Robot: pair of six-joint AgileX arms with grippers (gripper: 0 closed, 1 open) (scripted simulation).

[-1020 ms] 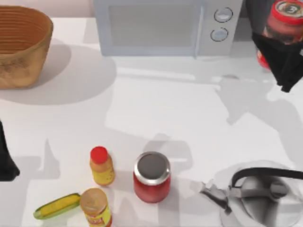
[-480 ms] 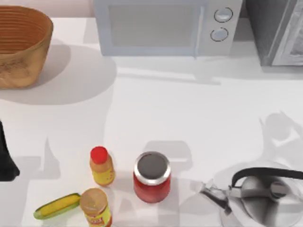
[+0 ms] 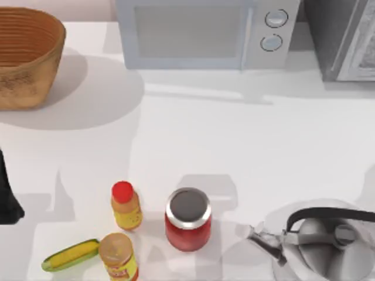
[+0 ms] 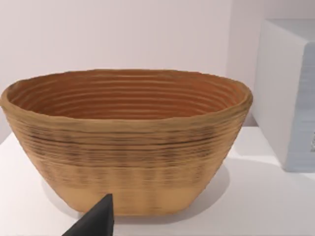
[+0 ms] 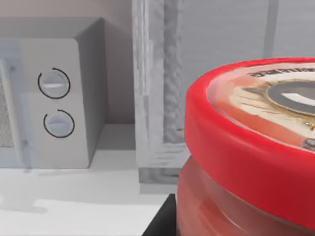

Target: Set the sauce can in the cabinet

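The sauce can [image 5: 246, 147], a slim red cylinder with a red-rimmed lid and a grey-tan printed centre, hung close before the right wrist camera, pinched in the right gripper [image 5: 161, 222], whose dark finger lay against the can's side. Just behind the can stood the cabinet [image 5: 221, 29], a large grey boxy unit with a paler grey door panel. In the top view the cabinet [image 3: 340, 35] occupied the far right corner of the white table [image 3: 234, 146].

Beside the cabinet, on its left, stood a white box-shaped microwave [image 3: 193, 32] with two round knobs; the right wrist view caught those knobs on the microwave [image 5: 49, 98]. At the table's far left corner sat a ribbed brown woven basket [image 3: 23, 58], which the left wrist view showed upright as a broad oval basket [image 4: 123, 147].

The left gripper [image 3: 7, 199] waited at the table's left edge, its dark tip [image 4: 96, 221] pointing toward the basket; whether it was spread or pressed together could not be told.

Along the near side stood a wide red jar with a plain silver-grey lid [image 3: 188, 219], a yellow bottle with a red cap [image 3: 125, 206] just to its left, a yellow tin with a tan lid [image 3: 119, 256] and a yellow-green corn cob [image 3: 70, 254] lying near that tin. A silver kettle with a black handle [image 3: 328, 246] sat at the near right.
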